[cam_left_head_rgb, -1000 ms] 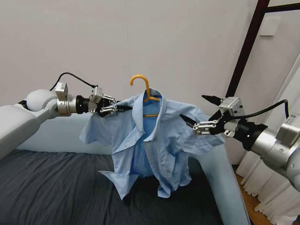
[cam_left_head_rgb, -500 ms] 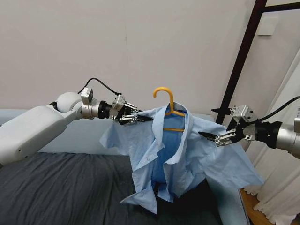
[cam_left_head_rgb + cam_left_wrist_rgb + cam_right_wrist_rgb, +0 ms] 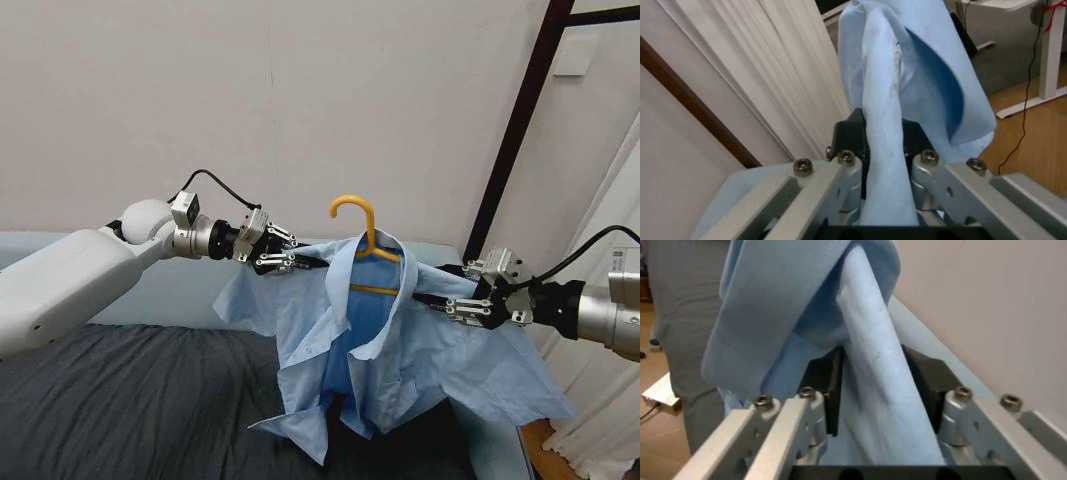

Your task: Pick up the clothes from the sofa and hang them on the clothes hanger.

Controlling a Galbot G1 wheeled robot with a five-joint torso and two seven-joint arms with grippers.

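– Grey sofa (image 3: 120, 400) seat lies nearest. What hangs above it?
– Pale blue shirt (image 3: 390, 360), held clear of the cushions, its open front dangling over the seat.
– What holds it?
– Left end effector (image 3: 305, 262) is clenched on the fabric at the left shoulder. Right end effector (image 3: 425, 300) is closing on the right shoulder, with the sleeve drooping beneath it.
– And the hanger?
– Yellow hanger (image 3: 369, 225) sits inside the collar between them, hook upright. White wall (image 3: 300, 90) stands behind, with a dark pole (image 3: 512, 150) at the far right.
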